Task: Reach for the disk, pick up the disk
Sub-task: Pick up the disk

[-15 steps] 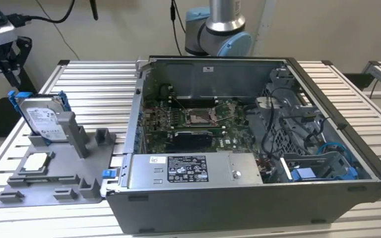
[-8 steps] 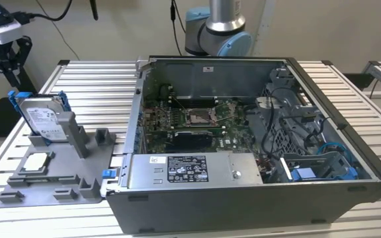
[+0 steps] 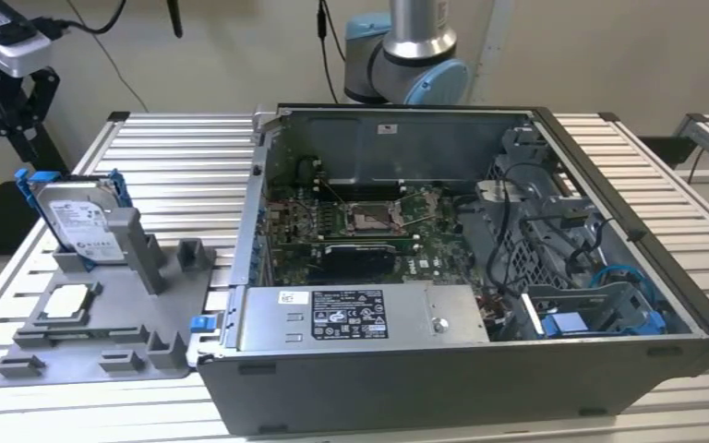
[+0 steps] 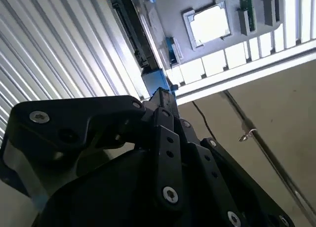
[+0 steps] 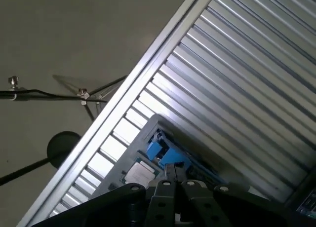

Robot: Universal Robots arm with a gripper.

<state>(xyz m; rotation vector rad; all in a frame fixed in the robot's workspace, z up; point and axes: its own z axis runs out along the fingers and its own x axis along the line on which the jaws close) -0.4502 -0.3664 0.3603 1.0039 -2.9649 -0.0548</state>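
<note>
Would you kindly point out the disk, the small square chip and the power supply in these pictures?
disk [image 3: 84, 220]: exterior view, on its white label.
square chip [image 3: 69, 299]: exterior view, on the middle of its silver top.
power supply [image 3: 352, 316]: exterior view, on its printed label.

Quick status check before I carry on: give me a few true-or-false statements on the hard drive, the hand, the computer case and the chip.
1. The flat silver hard drive with the blue plastic frame stands on edge in the grey plastic fixture. True.
2. The hand grips the drive. False: it hangs apart from it, higher and toward the exterior view's left.
3. The grey metal computer case lies open. True.
4. The small square silver chip sits inside the case. False: it lies on the grey fixture, nearer the camera than the drive.
</note>
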